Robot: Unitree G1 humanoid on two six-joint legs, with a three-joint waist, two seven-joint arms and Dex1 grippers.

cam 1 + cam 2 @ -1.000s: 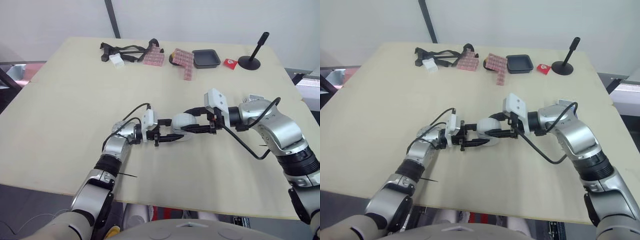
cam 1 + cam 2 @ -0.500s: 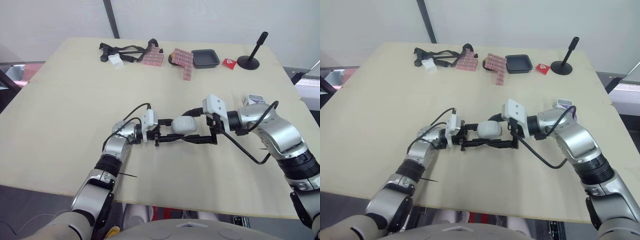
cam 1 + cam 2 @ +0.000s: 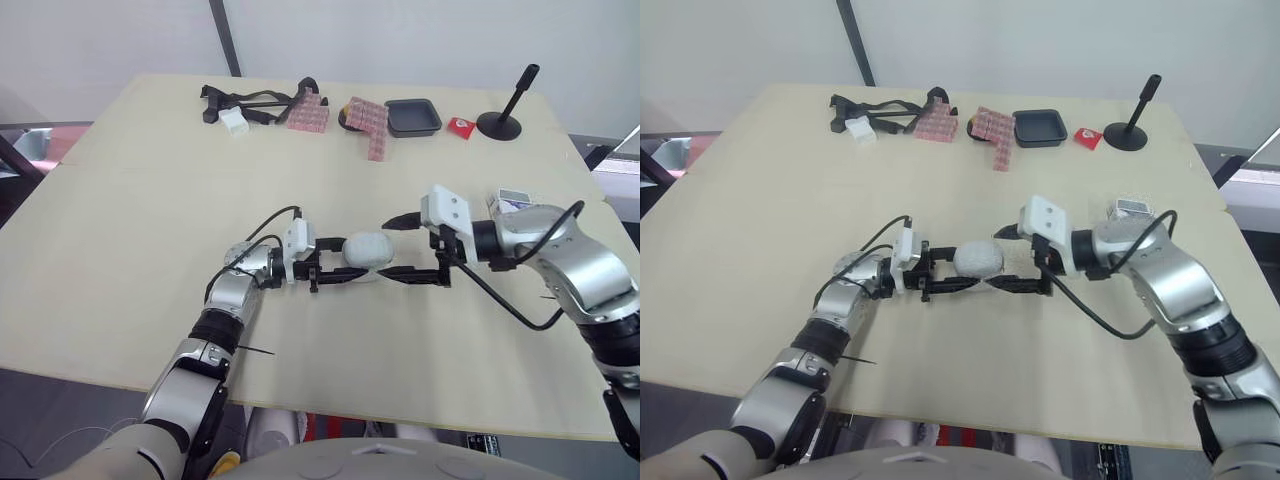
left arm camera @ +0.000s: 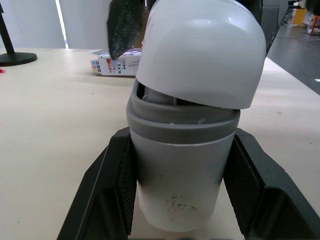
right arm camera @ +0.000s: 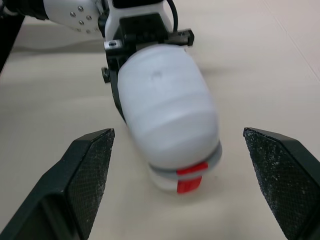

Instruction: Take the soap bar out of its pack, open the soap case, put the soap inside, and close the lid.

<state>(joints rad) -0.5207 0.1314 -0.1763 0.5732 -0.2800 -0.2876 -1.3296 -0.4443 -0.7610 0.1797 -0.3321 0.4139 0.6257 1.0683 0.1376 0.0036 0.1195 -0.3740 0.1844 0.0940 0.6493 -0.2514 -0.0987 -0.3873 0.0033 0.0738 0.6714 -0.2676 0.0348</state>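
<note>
Near the front middle of the tabletop the left gripper is closed on the soap case; its two black fingers press against either side of the case's grey-rimmed lower half. The case lies lengthways between the two arms, low over the tabletop. Its white lid sits slightly tilted on the base, with a thin gap showing on one side. A small red tab shows at the end of the case that faces the right arm.

The right gripper points at that same end; it is spread wide and holds nothing. One finger stands off to each side of the case, and both are clear of it.

Further back on the right, just beyond the right forearm, a small printed box lies flat on the tabletop, well apart from the case.

Along the far edge runs a row of other things: a tangle of black straps with a small white piece beside it; two red-patterned packets; a black tray; a small red item; and at the far right a black stand with a tilted stem.
</note>
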